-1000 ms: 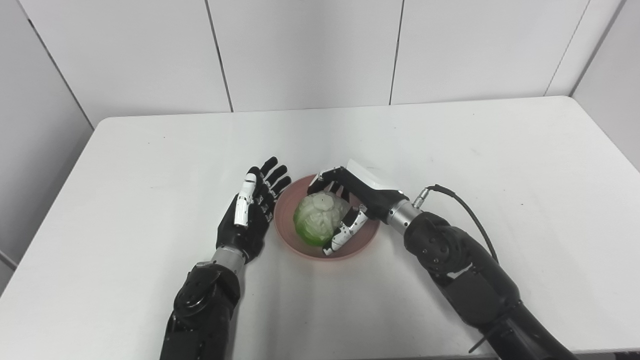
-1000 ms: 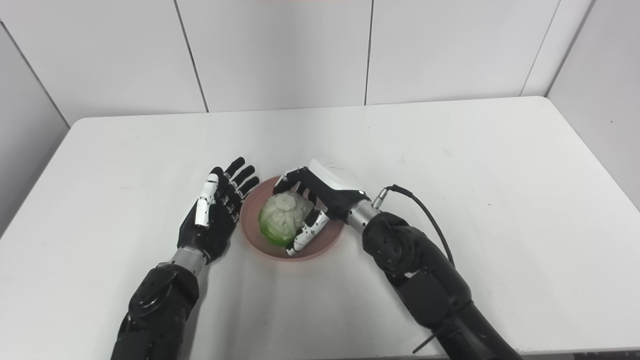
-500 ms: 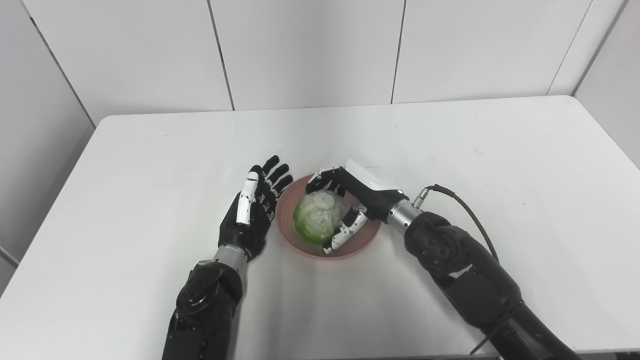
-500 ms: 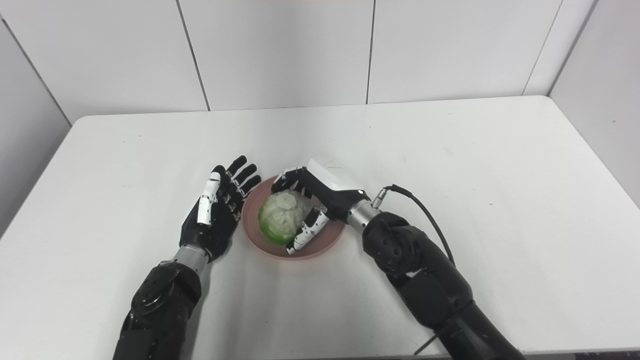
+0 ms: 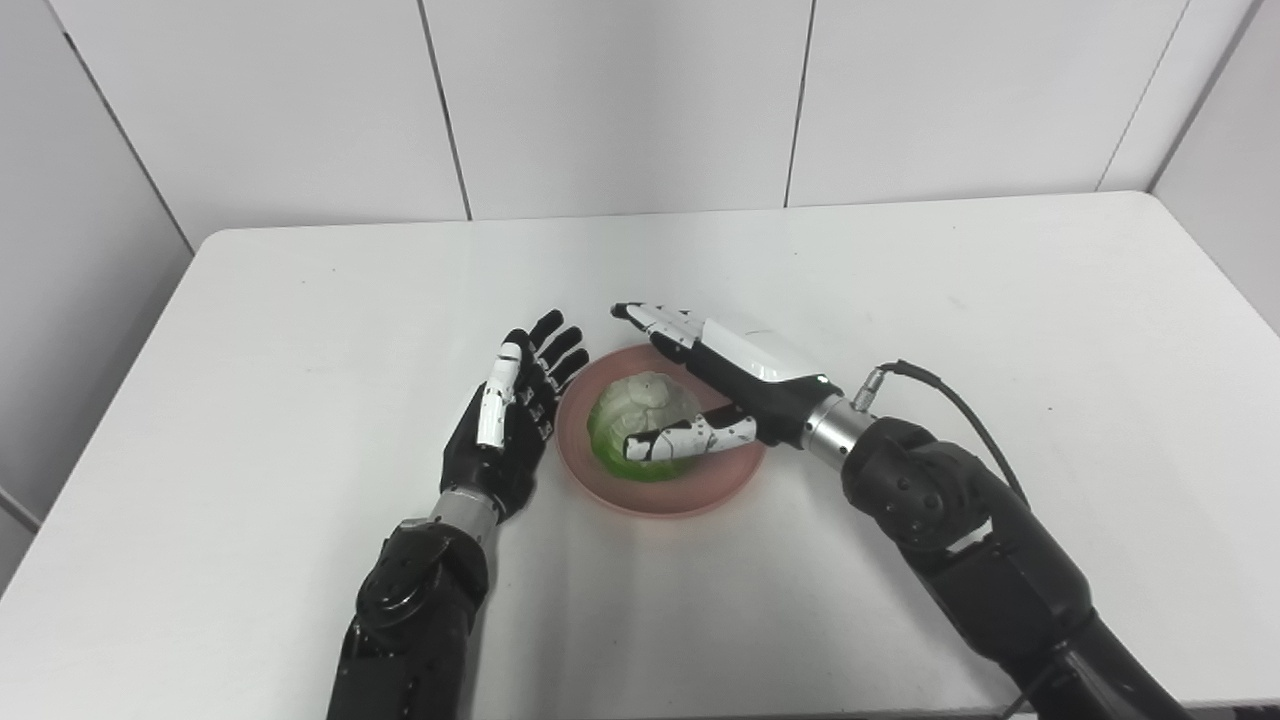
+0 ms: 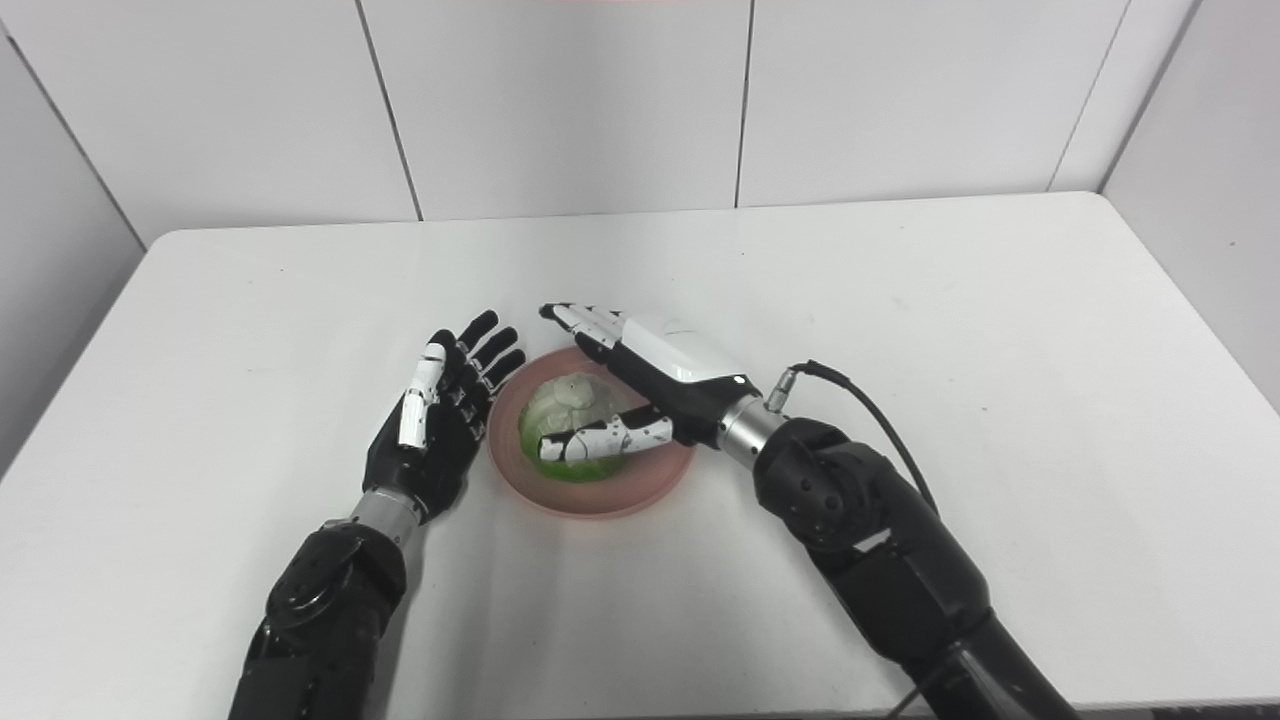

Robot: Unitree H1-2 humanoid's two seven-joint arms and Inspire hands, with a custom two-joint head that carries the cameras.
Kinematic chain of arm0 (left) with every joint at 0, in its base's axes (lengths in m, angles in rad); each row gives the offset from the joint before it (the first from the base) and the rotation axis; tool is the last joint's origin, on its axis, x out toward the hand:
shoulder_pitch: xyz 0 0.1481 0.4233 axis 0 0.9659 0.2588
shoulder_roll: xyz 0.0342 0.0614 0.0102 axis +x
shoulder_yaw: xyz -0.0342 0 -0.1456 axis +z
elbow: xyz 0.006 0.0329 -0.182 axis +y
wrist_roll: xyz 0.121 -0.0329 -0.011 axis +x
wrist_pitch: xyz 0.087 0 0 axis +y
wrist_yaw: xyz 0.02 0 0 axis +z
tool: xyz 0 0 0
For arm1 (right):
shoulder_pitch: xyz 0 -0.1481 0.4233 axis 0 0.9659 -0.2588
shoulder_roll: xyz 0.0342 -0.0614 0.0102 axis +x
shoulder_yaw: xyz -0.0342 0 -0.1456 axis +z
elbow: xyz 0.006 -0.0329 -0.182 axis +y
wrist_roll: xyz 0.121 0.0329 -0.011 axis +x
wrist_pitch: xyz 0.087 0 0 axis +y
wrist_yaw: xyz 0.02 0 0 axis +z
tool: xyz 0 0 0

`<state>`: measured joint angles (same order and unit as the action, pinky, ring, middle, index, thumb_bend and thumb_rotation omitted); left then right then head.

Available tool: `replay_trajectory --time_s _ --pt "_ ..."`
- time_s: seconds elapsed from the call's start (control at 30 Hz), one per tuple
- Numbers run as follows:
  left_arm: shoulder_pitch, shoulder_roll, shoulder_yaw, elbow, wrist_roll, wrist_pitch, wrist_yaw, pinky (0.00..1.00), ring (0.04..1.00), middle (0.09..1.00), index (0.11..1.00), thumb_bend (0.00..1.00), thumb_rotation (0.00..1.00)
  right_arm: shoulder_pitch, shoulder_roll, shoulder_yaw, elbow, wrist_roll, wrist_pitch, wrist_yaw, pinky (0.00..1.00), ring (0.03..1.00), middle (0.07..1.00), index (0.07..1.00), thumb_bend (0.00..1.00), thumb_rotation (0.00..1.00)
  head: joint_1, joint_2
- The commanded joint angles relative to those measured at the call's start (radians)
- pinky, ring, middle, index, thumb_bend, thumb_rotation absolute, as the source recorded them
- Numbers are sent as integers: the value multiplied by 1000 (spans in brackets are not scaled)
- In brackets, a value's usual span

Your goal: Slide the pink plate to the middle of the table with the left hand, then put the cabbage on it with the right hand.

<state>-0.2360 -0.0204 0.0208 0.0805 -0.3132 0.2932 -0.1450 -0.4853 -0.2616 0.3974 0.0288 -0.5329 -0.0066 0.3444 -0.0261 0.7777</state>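
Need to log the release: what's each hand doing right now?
Left hand: open, holding nothing, beside the pink plate.
Right hand: open over the cabbage, fingers spread, not gripping.

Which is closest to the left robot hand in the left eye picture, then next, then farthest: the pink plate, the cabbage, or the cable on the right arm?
1. Pink plate, its rim just beside the left robot hand.
2. Cabbage, sitting on the plate.
3. Cable, far on the right arm.

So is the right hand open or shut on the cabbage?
Open: right hand fingers spread; cabbage sits on pink plate.
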Motion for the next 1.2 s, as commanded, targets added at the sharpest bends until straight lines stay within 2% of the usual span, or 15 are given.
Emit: replay_trajectory --time_s 0.0,0.17,0.23,0.3,0.37,0.43,0.5,0.57,0.7,0.73,0.87,1.0,1.07,1.17 --pt "14 -2 -4 20 10 24 4 938 942 931 905 346 1000 -16 6 -32 -44 23 5 -17 1000 1000 1000 1000 1000 979 -2 -2" --pt "23 -9 2 -3 9 16 12 960 952 951 937 337 1000 10 24 -78 -89 74 26 -9 926 1000 1000 1000 1000 1000 1 -6" --pt "32 -15 2 -32 17 18 24 966 959 959 951 330 1000 34 44 -108 -114 106 30 -31 899 1000 1000 1000 1000 1000 2 -9" --pt "44 -18 -2 -61 35 4 35 966 972 976 969 316 1000 73 79 -153 -140 143 21 -78 933 1000 1000 1000 1000 1000 0 -12" --pt "60 -15 -14 -83 63 -43 32 981 986 993 990 316 1000 126 128 -205 -166 180 23 -137 931 1000 1000 1000 1000 1000 -1 -14" --pt "73 -9 -20 -95 79 -79 21 997 997 999 998 346 1000 168 167 -243 -178 229 19 -170 963 1000 1000 1000 933 1000 -2 -17" --pt "98 13 -37 -105 129 -138 18 1000 1000 1000 1000 382 1000 229 198 -282 -210 285 71 -181 985 1000 1000 1000 930 1000 -2 -20" --pt "123 28 -47 -116 161 -187 17 1000 1000 1000 1000 423 1000 285 213 -303 -240 313 107 -188 998 1000 1000 1000 933 1000 -2 -19" --pt "167 22 -57 -130 248 -286 59 1000 1000 1000 1000 427 1000 365 225 -327 -261 360 120 -194 1000 1000 1000 1000 893 1000 7 -21" --pt "177 22 -62 -131 273 -310 68 1000 1000 1000 1000 418 1000 381 229 -332 -264 373 120 -198 1000 1000 1000 1000 819 1000 7 -21" --pt "229 7 -72 -151 346 -355 110 1000 1000 1000 1000 429 1000 417 231 -348 -230 426 78 -212 1000 1000 1000 1000 671 1000 27 -26" --pt "275 -5 -78 -197 379 -331 129 1000 1000 1000 1000 417 1000 415 224 -353 -191 444 53 -225 1000 1000 1000 1000 552 1000 35 -28" --pt "280 -6 -77 -197 386 -326 137 1000 1000 1000 1000 419 1000 415 224 -354 -170 451 38 -229 1000 1000 1000 1000 522 1000 32 -32" --pt "277 0 -77 -186 387 -322 136 1000 1000 1000 1000 406 1000 416 221 -353 -143 464 23 -230 1000 1000 1000 1000 420 1000 30 -34"
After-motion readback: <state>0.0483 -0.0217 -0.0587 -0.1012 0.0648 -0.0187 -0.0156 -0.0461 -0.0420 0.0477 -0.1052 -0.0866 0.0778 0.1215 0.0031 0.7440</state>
